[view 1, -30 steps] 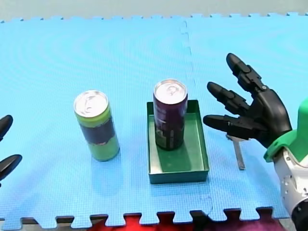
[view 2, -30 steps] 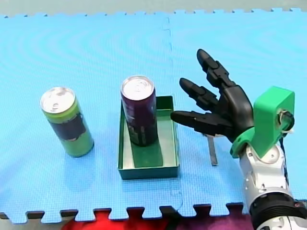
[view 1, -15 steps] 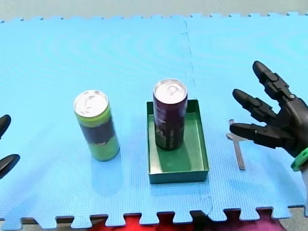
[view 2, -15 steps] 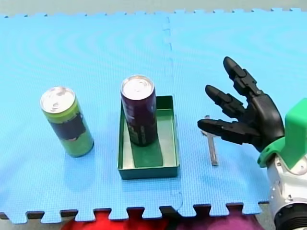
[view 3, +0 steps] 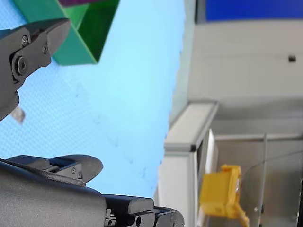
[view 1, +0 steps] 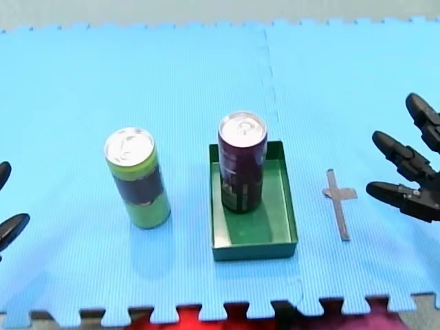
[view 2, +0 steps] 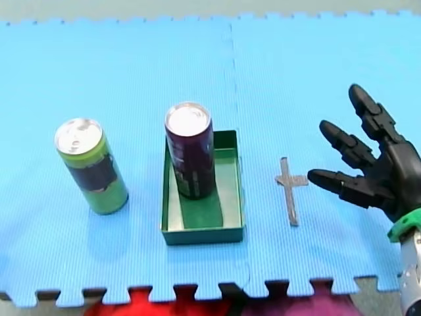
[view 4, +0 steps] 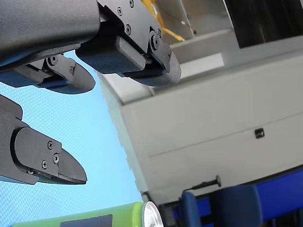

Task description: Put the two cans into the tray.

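The surface (view 1: pixel 185 75) was blue foam matting with a fine ribbed texture. It was made of interlocking tiles, with a seam running down past the middle and a toothed near edge.

At the far left edge the left hand (view 1: pixel 14 225), of glossy black plastic, was held well above the foam. It was empty, with its fingers uncurled.

Right of it, well apart, the green can (view 1: pixel 137 177) stood upright on the bare foam. It was a slim cylinder with a lime body, a dark band round the middle and a dull silver top with a pull tab. It stood outside the tray.

Next came the tray (view 1: pixel 287 223), a shallow rectangular box of dark green with thin upright walls and a smooth floor. The purple can (view 1: pixel 242 163) stood upright in its far half. It had the same slim shape and a deep maroon body with a darker label, and its silver lid caught the light.

Right of the tray, near but not touching it, a flat grey cross of tape (view 1: pixel 338 205) lay stuck to the foam.

At the far right the right hand (view 2: pixel 388 178) hung above the foam beyond the tape. Its jointed black segments were extended and it held nothing. A bright green piece showed at the wrist.
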